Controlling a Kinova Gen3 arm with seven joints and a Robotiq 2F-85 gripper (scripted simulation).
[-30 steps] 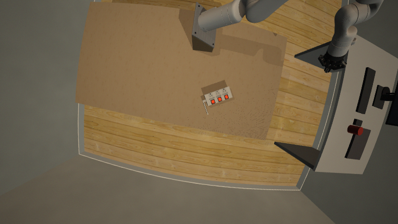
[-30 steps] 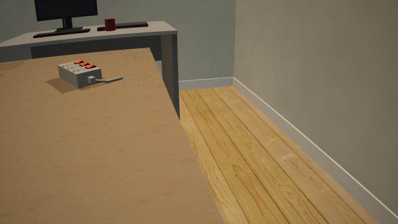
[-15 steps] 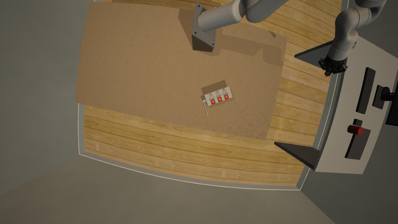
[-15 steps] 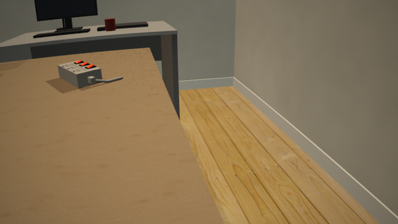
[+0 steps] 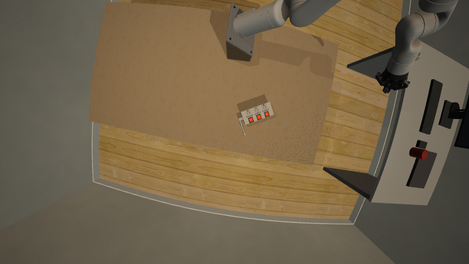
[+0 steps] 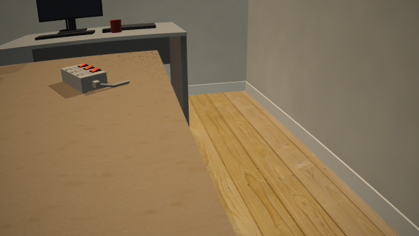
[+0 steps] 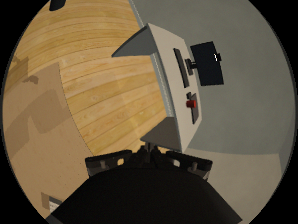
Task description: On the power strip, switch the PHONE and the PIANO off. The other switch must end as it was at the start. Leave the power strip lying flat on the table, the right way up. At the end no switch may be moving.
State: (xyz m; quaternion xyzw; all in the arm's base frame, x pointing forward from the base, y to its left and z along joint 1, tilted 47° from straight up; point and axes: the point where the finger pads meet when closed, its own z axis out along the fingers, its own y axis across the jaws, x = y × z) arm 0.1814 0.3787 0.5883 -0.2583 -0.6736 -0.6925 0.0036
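Note:
A grey power strip (image 5: 256,113) lies flat on the brown table, right way up, with three red lit rocker switches (image 5: 258,116) in a row and a short cable stub (image 5: 242,127) at one end. It also shows in the exterior view (image 6: 83,76), with its switches (image 6: 88,67) on top. The labels are too small to read. My gripper (image 5: 391,82) is shut and empty, high above the gap between the table and the grey desk, far to the right of the strip. In the wrist view the shut fingers (image 7: 148,159) sit at the lower middle, and only a corner of the strip shows at the lower left edge.
A grey desk (image 5: 420,131) stands beside the table with a monitor (image 6: 69,11), a keyboard (image 6: 64,34) and a red cup (image 6: 115,26). My arm's base mount (image 5: 240,37) stands at the table's far edge. Wooden floor surrounds the table.

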